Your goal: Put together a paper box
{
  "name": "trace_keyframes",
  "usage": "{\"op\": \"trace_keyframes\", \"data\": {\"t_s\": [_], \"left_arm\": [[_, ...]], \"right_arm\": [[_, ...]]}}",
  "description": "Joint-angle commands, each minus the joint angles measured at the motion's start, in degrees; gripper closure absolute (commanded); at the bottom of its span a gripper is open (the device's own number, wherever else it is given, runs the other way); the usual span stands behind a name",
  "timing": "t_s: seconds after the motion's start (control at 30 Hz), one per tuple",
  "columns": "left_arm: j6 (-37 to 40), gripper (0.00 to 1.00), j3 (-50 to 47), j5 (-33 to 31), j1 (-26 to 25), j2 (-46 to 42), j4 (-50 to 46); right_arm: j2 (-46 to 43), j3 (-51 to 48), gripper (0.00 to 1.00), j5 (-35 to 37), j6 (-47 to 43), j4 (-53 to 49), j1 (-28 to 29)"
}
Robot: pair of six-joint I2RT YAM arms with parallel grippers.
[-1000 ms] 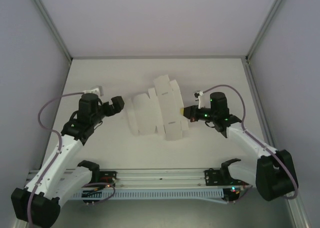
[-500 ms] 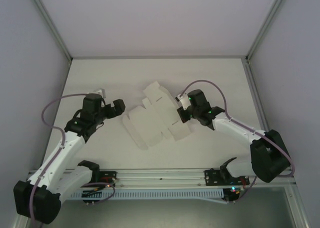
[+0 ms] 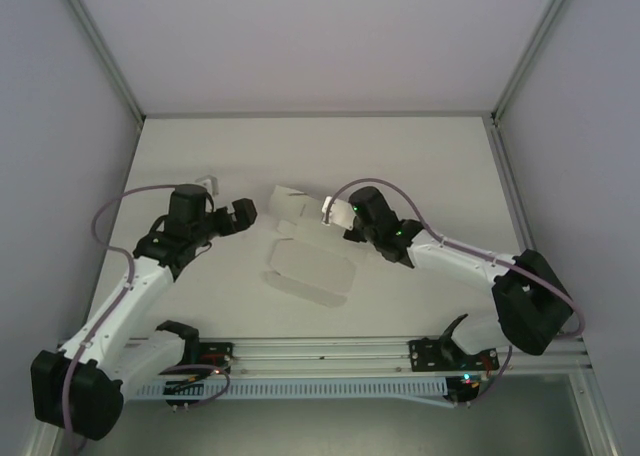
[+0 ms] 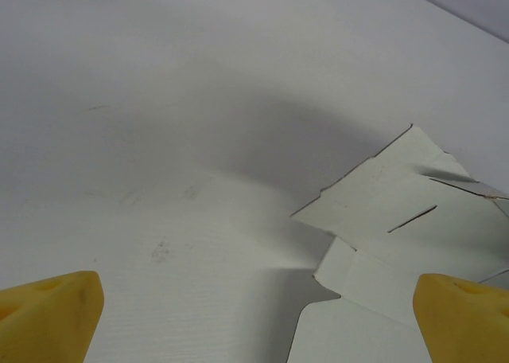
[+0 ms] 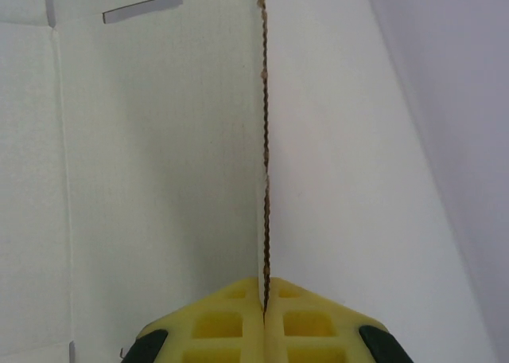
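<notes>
Paper box (image 3: pixel 310 271) swung left and folded over since a second ago. Right claw (image 3: pixel 338 221) clamped shut on its edge. Left claw (image 3: pixel 247 214) wide open, empty, near sheet on table (image 3: pixel 200 146).

Paper box (image 3: pixel 310 274) on table (image 3: pixel 440 166); left fingers (image 4: pixel 48 311) left of it; right fingers (image 5: pixel 223 325) on its edge.

There is one paper box (image 3: pixel 310 271), a single flat creased white card sheet. There is one counter (image 3: pixel 440 161). There are two claws: the left claw (image 3: pixel 243 214) and the right claw (image 3: pixel 335 214).
</notes>
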Motion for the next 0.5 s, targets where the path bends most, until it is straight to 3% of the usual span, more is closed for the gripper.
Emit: {"op": "trace_keyframes", "data": {"t_s": [0.0,0.33,0.47], "left_arm": [[0.2,0.0,3.0,1.5,-0.3,1.4,1.8],[1.4,0.0,8.0,5.0,-1.6,10.3,6.9],[2.9,0.0,9.2,5.8,-2.3,14.9,10.4]], "right_arm": [[-0.6,-2.3,1.0,0.9,-11.2,10.1,0.7],[1.9,-8.6,1.0,-0.5,-19.1,26.1,0.7],[4.4,-8.8,1.0,-1.8,-18.9,28.0,0.6]]}}
